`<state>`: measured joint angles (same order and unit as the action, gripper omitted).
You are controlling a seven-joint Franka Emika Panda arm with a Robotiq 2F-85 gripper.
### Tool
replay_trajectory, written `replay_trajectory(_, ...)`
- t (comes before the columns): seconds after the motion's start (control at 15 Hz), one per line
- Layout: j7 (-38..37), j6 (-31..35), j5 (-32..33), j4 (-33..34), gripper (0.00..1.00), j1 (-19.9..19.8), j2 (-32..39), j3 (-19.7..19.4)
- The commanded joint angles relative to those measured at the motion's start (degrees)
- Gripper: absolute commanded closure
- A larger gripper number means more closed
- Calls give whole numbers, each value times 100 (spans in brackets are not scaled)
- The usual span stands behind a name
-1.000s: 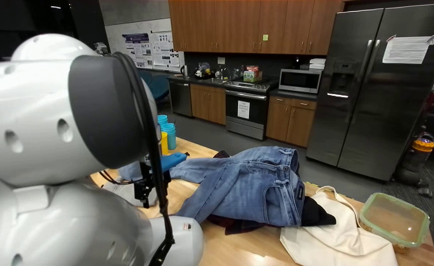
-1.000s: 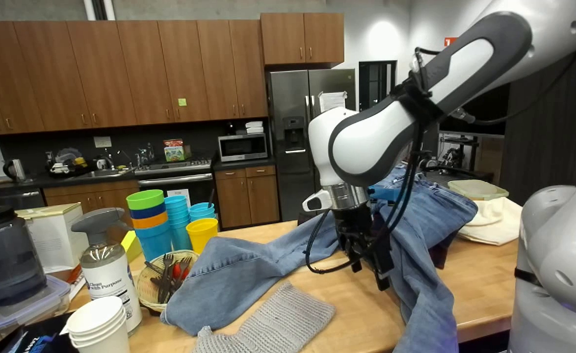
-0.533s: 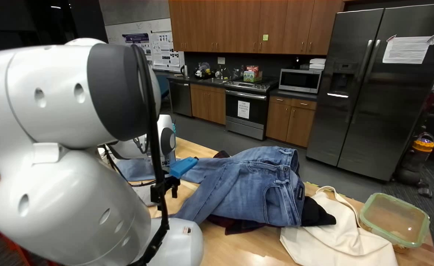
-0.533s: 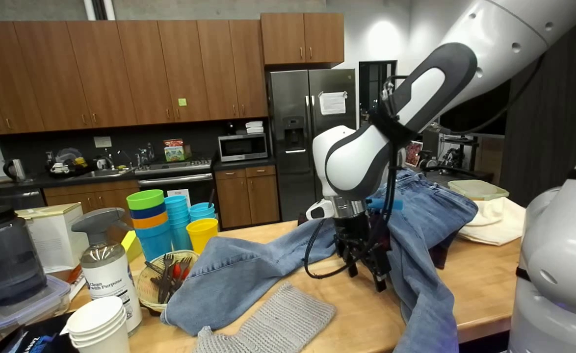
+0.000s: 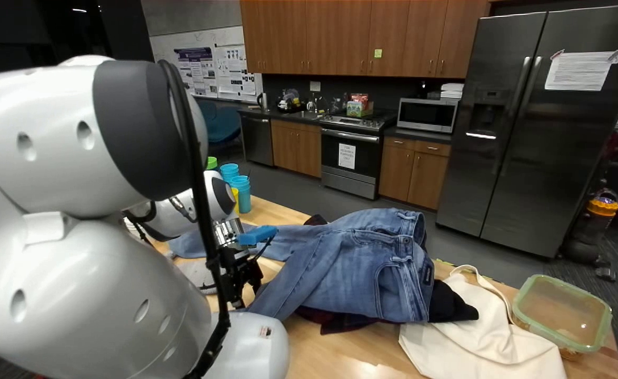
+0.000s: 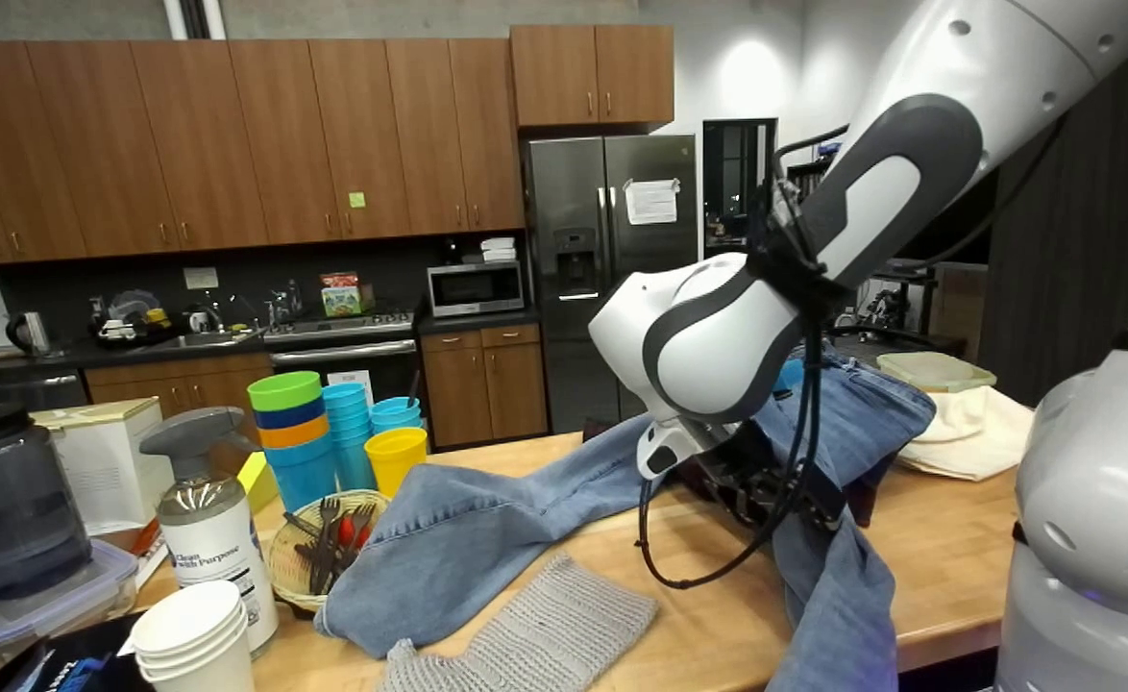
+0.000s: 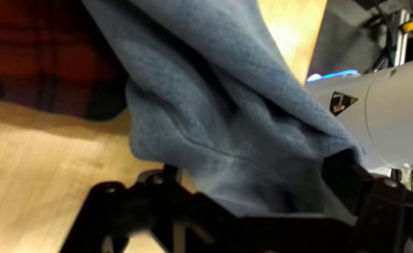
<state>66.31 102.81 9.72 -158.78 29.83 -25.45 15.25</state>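
Loose folds in the blue jeans (image 5: 340,268) are threatening to slip from any shallow grip by the robot's hand (image 7: 255,172), which is standing spread with denim lying between its tips, while the plaid cloth (image 7: 44,63) beneath is risking being dragged along by friction. Faded and deeply creased, the jeans are sprawling across the table (image 5: 335,347).

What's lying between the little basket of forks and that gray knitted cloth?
A faded blue jeans leg lies between the basket and the gray knitted cloth; this shows in an exterior view.
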Motion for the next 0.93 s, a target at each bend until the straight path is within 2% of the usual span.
replay_trajectory(0.0, -219, -803, 330, -48, 0, 190, -475, 377)
replay_trajectory(0.27, -637, -1667, 329, -61, 0, 609, -728, 658)
replay_trajectory(0.53, -1061, -2140, 294, 66, 0, 1154, -808, 693)
replay_trajectory(0.6, -1135, -2178, 304, 97, 6, 1274, -794, 662)
replay_trajectory(0.67, -1194, -2203, 294, 120, 26, 1381, -802, 620)
replay_trajectory(0.87, -1378, -2193, 300, 206, 46, 1573, -762, 506)
